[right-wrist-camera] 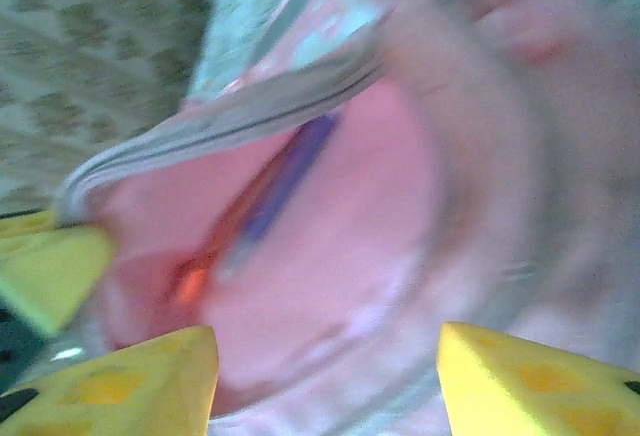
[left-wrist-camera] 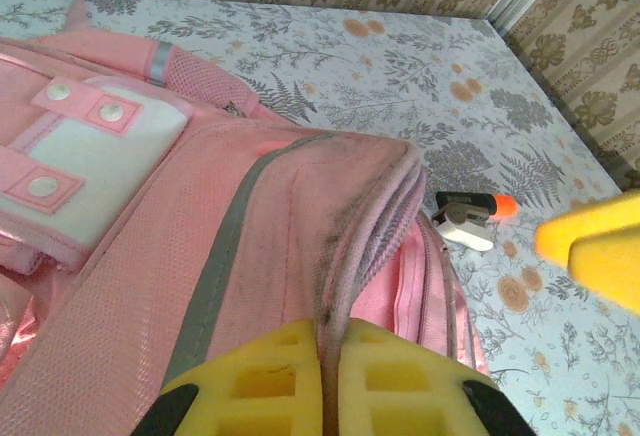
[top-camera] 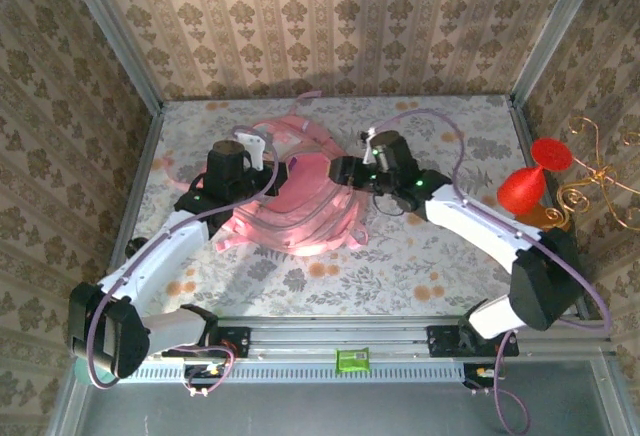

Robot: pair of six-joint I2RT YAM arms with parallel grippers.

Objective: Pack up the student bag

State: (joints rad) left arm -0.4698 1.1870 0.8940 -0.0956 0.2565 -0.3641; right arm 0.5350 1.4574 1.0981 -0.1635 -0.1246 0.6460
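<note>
Yellow pads [left-wrist-camera: 265, 381] of left hand [left-wrist-camera: 332, 361] are pinching the zip edge of the student bag [left-wrist-camera: 200, 256], clamped tight on fabric, prob. lifting the rim so the mouth is gaping. Bag is lying mid-tabletop [left-wrist-camera: 400, 66] btw. both arms. Right hand [right-wrist-camera: 322, 341] is hovering at the opening, fingers spread wide, gripping nothing. Purple-orange pen-like item [right-wrist-camera: 275, 181] is sitting inside, blurry. Small white/orange item [left-wrist-camera: 470, 221] is lying just beside the bag, likely next in.
</note>
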